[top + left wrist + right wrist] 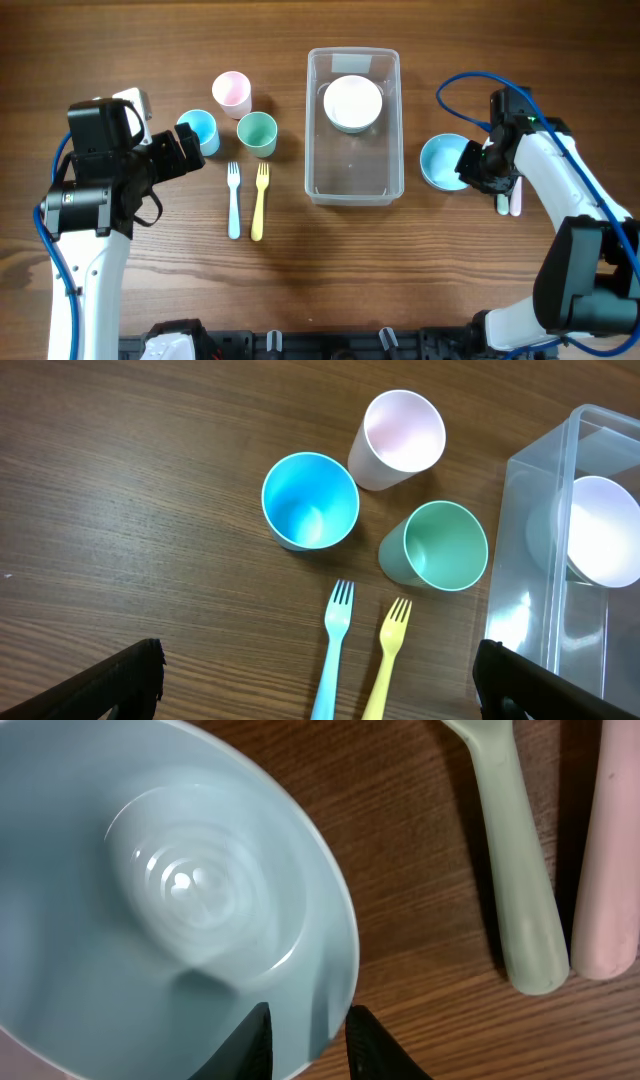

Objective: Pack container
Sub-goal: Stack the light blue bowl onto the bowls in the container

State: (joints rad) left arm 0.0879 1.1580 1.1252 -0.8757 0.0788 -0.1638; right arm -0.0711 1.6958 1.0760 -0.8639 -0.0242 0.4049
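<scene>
The clear plastic container (353, 185) stands mid-table with a white bowl (352, 103) inside; its corner shows in the left wrist view (530, 610). My right gripper (474, 165) is closing on the rim of a light blue bowl (441, 160), one finger inside and one outside (308, 1040), with the bowl (150, 890) filling that view. My left gripper (188, 150) is open and empty, above the blue cup (310, 500), pink cup (402, 432), green cup (445, 545), blue fork (334, 650) and yellow fork (385, 660).
A pale green utensil handle (515, 880) and a pink one (605, 860) lie on the wood just right of the blue bowl, also seen overhead (509, 200). Blue cables loop near both arms.
</scene>
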